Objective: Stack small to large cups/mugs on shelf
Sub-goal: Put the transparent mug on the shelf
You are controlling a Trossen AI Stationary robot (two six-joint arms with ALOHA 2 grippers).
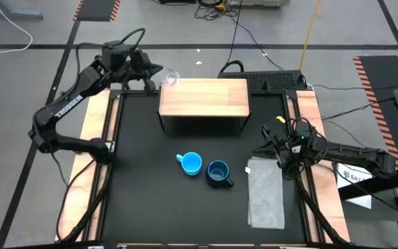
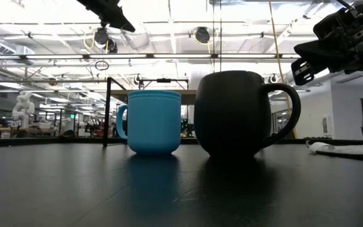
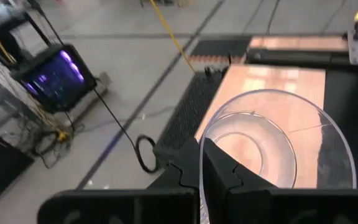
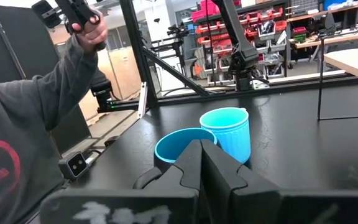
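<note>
My left gripper (image 1: 155, 77) is raised by the far left corner of the shelf (image 1: 202, 97) and is shut on the tiny clear cup (image 3: 278, 143), which hangs over that corner (image 1: 169, 78). The light-blue mug (image 1: 191, 163) and the dark navy mug (image 1: 218, 173) stand upright side by side on the black table, nearer than the shelf. In the low view the light-blue mug (image 2: 153, 123) is left of the navy mug (image 2: 235, 113). My right gripper (image 1: 268, 148) waits shut to the right of the mugs, above the table. My left gripper pinches the clear cup's wall at the rim (image 3: 202, 163), with one finger (image 3: 188, 177) outside and the other finger (image 3: 225, 174) inside. The fingers come from the table's left, slanting a little downward. The cup is lifted clear and tipped, its mouth toward the wrist.
A folded grey cloth (image 1: 264, 194) lies at the right, near my right gripper. A black keyboard (image 1: 268, 79) sits behind the shelf. A person in a grey sleeve (image 4: 36, 124) stands beyond the table's near side.
</note>
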